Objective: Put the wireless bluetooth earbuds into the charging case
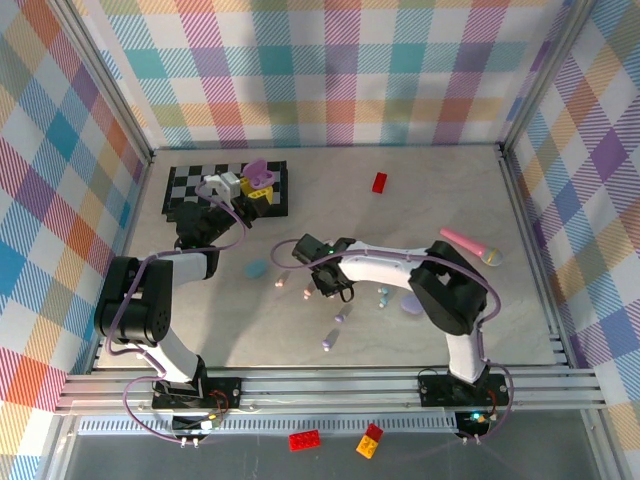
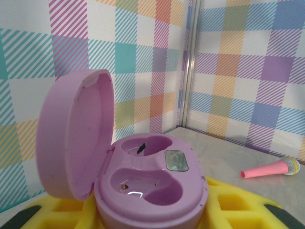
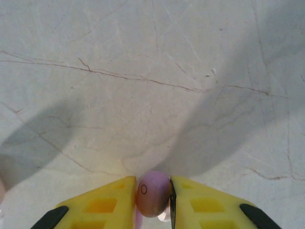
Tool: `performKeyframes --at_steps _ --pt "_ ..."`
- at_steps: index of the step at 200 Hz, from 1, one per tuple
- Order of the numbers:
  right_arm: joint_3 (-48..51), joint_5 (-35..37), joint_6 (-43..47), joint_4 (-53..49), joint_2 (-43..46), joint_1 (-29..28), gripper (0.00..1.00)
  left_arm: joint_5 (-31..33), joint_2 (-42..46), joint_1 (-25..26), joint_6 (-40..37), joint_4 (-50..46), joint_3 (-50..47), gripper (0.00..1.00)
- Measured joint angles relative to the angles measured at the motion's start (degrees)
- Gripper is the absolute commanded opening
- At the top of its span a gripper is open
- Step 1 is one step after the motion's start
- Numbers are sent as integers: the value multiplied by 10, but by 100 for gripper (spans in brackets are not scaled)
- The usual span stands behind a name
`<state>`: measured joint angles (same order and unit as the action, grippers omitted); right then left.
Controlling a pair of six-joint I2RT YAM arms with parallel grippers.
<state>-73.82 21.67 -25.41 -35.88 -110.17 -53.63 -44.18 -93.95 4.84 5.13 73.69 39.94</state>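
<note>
In the left wrist view an open purple charging case sits between my left gripper's yellow fingers. Its lid stands up on the left and both wells are bare. From above, the left gripper holds this case over the checkered mat. My right gripper is shut on a purple earbud just above the table, and from above it sits mid-table. Loose earbuds lie nearby: pink, pink, purple, purple, blue.
A light blue case and a lavender case lie on the table. A pink toy microphone lies at the right and a red brick at the back. Plaid walls close in three sides.
</note>
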Motion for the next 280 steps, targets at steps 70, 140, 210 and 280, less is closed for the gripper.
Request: performKeyframes --at_steps 70,140,210,280 --pt "146 -137 11 176 163 73 22 -20 1 24 -5 0 -9 38" --pt "214 -285 24 261 324 168 23 -39 21 71 -37 -16 -32 38" --pt "192 -393 37 274 376 184 24 -59 66 136 -121 -134 -32 39" --pt "159 -459 36 307 383 184 23 -63 115 193 -235 -306 -14 39"
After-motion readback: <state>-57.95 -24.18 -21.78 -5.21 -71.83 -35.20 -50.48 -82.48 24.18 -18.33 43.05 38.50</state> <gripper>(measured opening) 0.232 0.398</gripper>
